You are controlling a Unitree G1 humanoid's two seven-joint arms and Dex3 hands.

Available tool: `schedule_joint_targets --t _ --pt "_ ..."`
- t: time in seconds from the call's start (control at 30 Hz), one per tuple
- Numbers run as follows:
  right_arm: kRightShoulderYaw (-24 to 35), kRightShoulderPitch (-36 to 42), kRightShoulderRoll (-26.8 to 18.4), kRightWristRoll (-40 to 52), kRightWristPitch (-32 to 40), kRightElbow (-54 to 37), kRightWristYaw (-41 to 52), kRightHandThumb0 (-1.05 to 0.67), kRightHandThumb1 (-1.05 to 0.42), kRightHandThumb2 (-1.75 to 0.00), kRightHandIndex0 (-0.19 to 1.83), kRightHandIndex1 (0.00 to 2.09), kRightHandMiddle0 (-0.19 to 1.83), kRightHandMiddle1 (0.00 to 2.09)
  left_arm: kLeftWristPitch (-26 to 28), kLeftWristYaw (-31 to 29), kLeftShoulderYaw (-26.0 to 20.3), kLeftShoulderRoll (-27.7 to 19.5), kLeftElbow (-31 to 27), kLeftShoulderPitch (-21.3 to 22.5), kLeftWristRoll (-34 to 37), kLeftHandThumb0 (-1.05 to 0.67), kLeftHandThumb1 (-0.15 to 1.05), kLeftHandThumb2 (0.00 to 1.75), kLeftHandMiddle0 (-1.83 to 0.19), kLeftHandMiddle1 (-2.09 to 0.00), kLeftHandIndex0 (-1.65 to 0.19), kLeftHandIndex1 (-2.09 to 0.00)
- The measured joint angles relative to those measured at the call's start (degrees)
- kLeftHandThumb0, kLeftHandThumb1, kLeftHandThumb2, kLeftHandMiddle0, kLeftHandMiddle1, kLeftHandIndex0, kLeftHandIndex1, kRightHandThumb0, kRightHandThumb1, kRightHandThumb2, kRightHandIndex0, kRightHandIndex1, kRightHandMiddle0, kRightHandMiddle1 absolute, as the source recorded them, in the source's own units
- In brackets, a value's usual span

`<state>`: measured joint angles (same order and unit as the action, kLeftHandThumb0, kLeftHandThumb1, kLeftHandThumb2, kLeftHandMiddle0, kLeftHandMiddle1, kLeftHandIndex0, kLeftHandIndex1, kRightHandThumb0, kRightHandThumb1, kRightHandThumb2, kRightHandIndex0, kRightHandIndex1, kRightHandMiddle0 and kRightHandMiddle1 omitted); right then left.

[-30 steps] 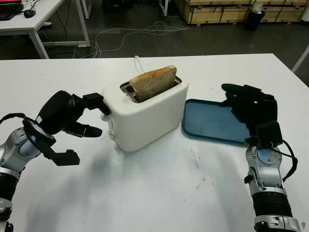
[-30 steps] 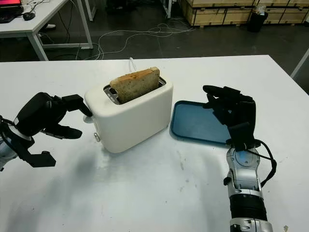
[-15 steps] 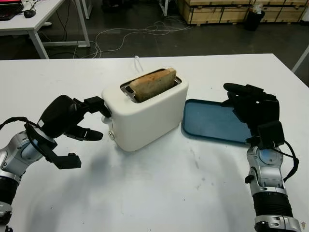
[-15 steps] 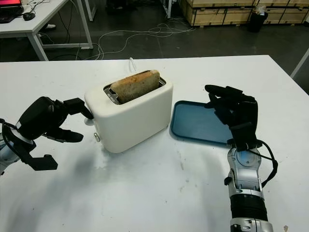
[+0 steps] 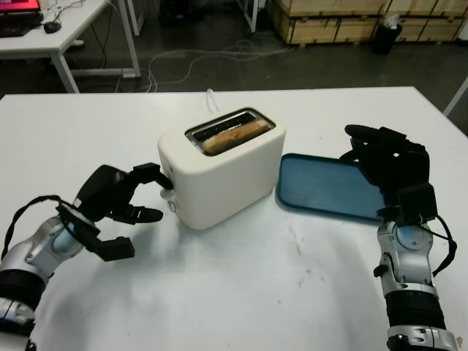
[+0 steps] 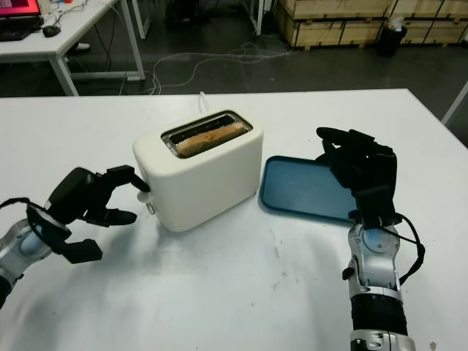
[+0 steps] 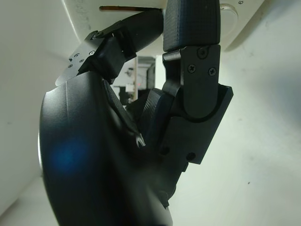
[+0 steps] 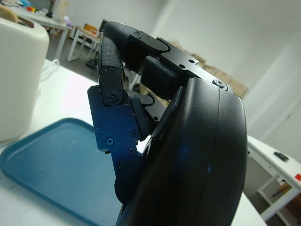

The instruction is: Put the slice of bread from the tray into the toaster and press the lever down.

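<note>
The white toaster [image 5: 223, 164] stands mid-table with the slice of bread [image 5: 232, 137] sunk low in its slot, only its top edge showing. My left hand [image 5: 124, 203] is at the toaster's left end, holding nothing, and one fingertip [image 5: 162, 181] lies on the lever knob [image 5: 168, 192], which sits low on the end wall. In the left wrist view the fingers [image 7: 188, 42] reach up against the toaster's side [image 7: 84, 14]. My right hand [image 5: 386, 161] is raised, closed, over the near right corner of the blue tray [image 5: 322, 186], which holds nothing.
The toaster's white cord [image 5: 210, 95] runs off the table's far edge. Bare white tabletop [image 5: 256, 278] stretches in front of the toaster. Beyond the table are a desk [image 5: 58, 29], floor cables and wooden pallets [image 5: 329, 18].
The bread has dropped from standing well above the slot to sitting low inside it. My left hand has moved down along the toaster's left end. The right hand has stayed put.
</note>
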<state>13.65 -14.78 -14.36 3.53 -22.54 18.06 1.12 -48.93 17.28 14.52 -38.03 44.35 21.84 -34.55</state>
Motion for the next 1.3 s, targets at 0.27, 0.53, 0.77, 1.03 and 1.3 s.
schedule_joint_targets --t 0.27,0.53,0.77,1.03,1.3 --pt "0.07 -0.03 -0.47 -0.16 0.03 -0.25 -0.05 -0.32 -0.92 -0.21 0.89 1.22 1.17 0.19 -0.04 4.03 3.44 -0.18 2.81 1.13 0.01 -1.05 0.92 0.32 -1.45 -1.13 -1.03 -0.6" --pt "-0.17 -0.03 -0.47 -0.25 0.03 -0.4 -0.01 -0.33 -0.92 -0.21 0.9 1.19 1.16 0.18 -0.05 6.69 5.14 -0.27 3.35 0.92 0.03 -1.05 0.92 0.35 -1.5 -1.2 -1.11 -0.49" --pt "-0.42 0.03 -0.47 -0.25 0.02 -0.39 0.1 -0.35 -0.92 -0.22 0.91 1.17 1.16 0.18 -0.01 7.6 7.16 -0.05 5.14 2.21 0.05 -1.05 0.92 0.13 -1.57 -0.97 -1.36 -0.14" --pt "-1.12 0.03 -0.47 -0.27 0.02 -0.39 0.1 -0.35 -0.92 -0.23 0.87 1.16 1.14 0.19 0.12 7.33 7.88 -0.32 5.38 4.43 0.81 -1.05 0.92 0.1 -1.57 -0.53 -1.57 -0.2" --pt "-1.23 0.04 -0.47 -0.32 0.02 -0.37 0.08 -0.36 -0.92 -0.23 0.85 1.12 1.12 0.23 0.64 7.15 9.18 -0.37 6.4 7.17 1.11 -1.05 0.92 0.11 -1.57 -0.56 -1.57 -0.17"
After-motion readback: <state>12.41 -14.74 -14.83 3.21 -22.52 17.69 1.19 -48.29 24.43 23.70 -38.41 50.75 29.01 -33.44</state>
